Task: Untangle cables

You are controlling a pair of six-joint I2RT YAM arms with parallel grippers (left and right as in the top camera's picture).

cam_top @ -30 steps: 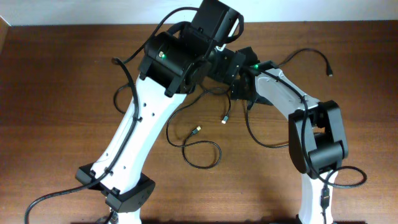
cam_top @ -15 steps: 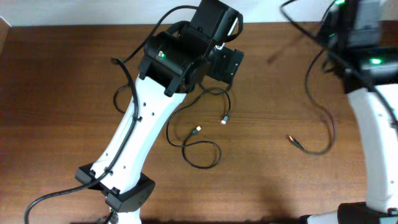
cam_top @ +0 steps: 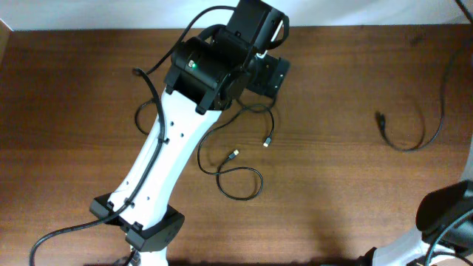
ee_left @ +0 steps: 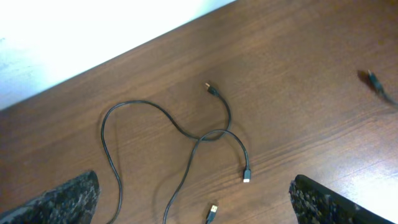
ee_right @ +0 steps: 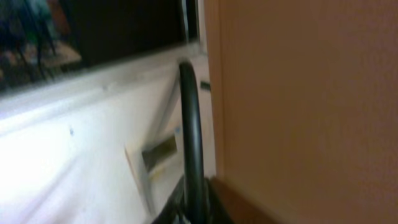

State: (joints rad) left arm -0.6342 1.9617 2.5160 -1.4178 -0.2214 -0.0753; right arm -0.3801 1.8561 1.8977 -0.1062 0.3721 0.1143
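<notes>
Cables (ee_left: 208, 135) loose on wooden table (cam_top: 74, 89) below white wall (cam_top: 111, 15), left gripper (ee_left: 196, 205) released, right gripper (ee_right: 186, 214) of unclear state

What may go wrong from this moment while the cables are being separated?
1. Two cables cross; the open left tool hovers above, and a grasp at the crossing might lift both.
2. The third cable runs out of the overhead view at the right, its plug loose; it may swing or snag. The right wrist view is blurred, so the hold on it cannot be confirmed.
</notes>
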